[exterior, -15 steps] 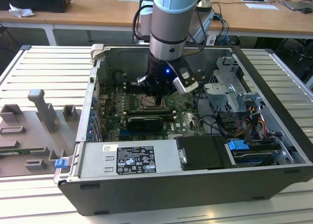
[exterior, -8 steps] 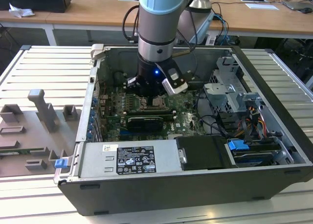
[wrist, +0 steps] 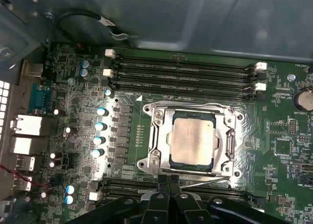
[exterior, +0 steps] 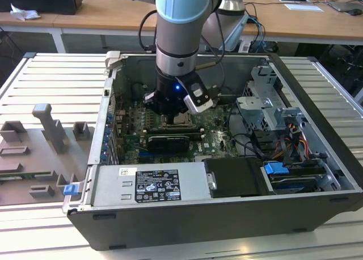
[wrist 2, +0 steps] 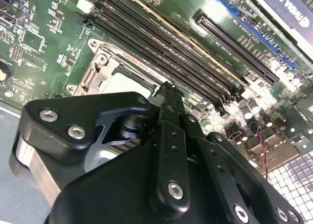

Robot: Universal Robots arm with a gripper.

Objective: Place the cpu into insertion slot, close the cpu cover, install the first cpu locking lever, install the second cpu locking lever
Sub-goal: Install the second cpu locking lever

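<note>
Gripper (wrist: 168, 182) fingers are pressed together, tips touching, at the edge of the cpu cover (wrist: 230, 145) that faces the lower pair of memory slots (wrist: 132, 185); nothing shows between the fingertips. In the second wrist view the gripper (wrist 2: 168, 89) reaches down to the same socket corner.

The cpu (wrist: 192, 138) lies flat inside the insertion slot (wrist: 172, 158), silvery top facing up, its edges square with the slot frame. The cover lies down flat around it, and the chip shows through its window.

The green motherboard (exterior: 218, 136) lies flat on the floor of an open grey computer case (exterior: 187, 223), which rests on a ribbed metal table (exterior: 62, 78). Beyond the case stand wooden desks (exterior: 108, 13). Grey fixture blocks (exterior: 48, 126) sit beside the case, on the exterior view's left.
</note>
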